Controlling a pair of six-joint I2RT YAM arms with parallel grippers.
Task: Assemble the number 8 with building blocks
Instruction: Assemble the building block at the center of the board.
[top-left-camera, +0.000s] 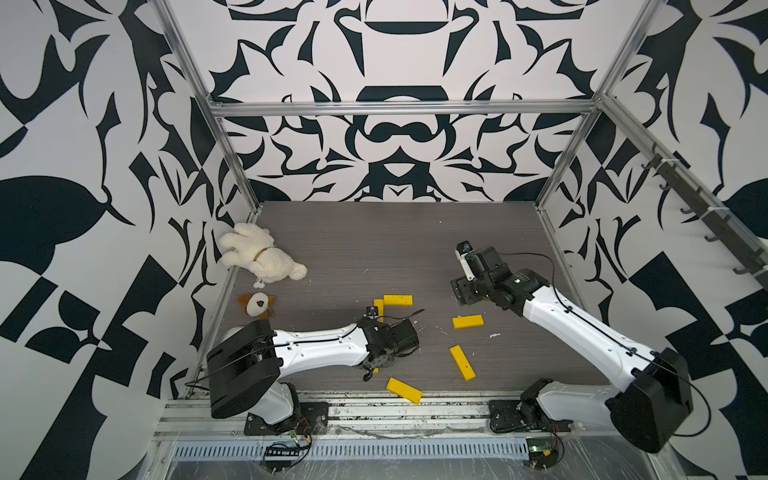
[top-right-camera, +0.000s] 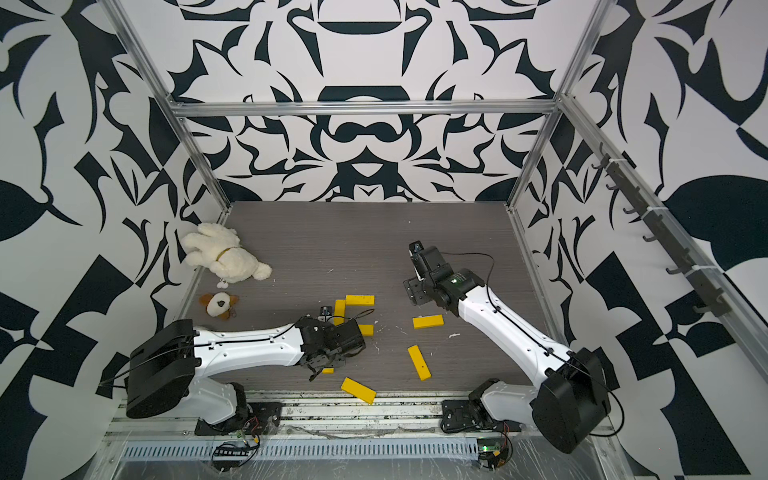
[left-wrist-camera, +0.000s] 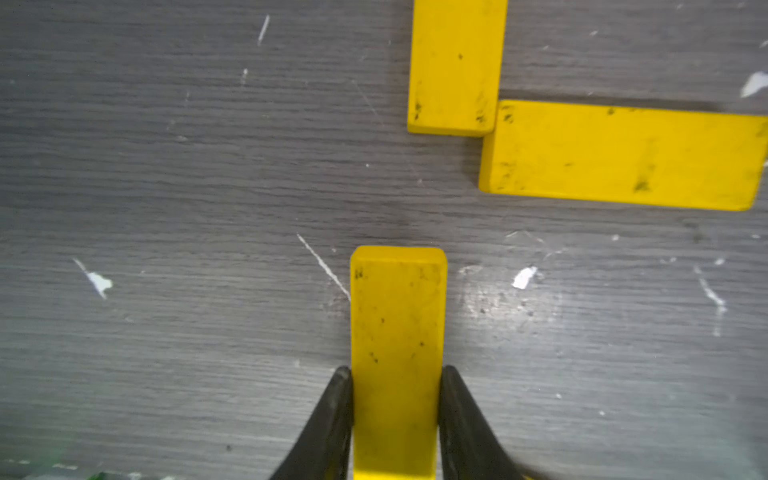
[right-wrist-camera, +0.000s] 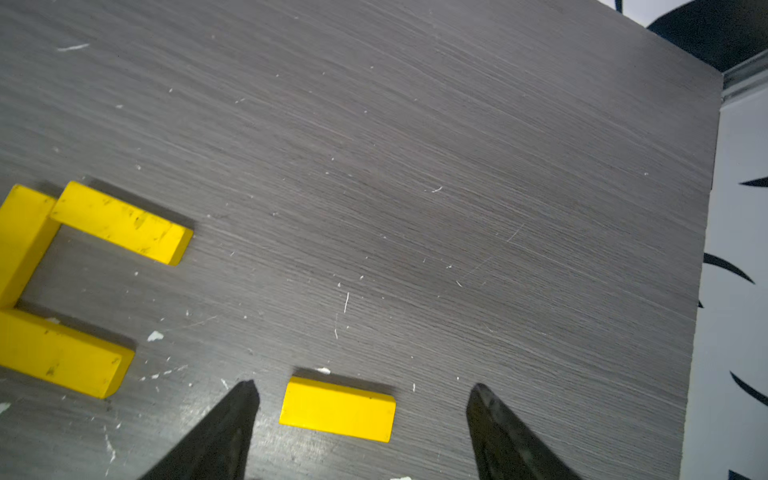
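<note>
Okay, left gripper (left-wrist-camera: 395, 374) fingers (left-wrist-camera: 332, 415) pinching 1 yellow bar, the held bar (left-wrist-camera: 397, 316), by its long sides, low at the table (left-wrist-camera: 166, 208). Touching the surface or not, cannot tell. It sits near but apart from the partial number 8. There the upright bar (left-wrist-camera: 456, 66) touches the middle bar (left-wrist-camera: 623, 153) at a corner. In the right wrist view a top bar (right-wrist-camera: 120, 222) closes these into a C shape.

Right gripper (right-wrist-camera: 363, 386) fingers (right-wrist-camera: 232, 415) spread wide, holding nothing, hovering over a loose bar (right-wrist-camera: 337, 409) that lies flat and shows between the tips. In a top view, 2 more bars lie loose: slanted bar (top-left-camera: 462, 362) between the 2 arms, front bar (top-left-camera: 403, 390) at the table's front edge. White plush toy (top-left-camera: 262, 257) and small brown plush (top-left-camera: 257, 304) lie by the left wall, well apart from the bars.
</note>
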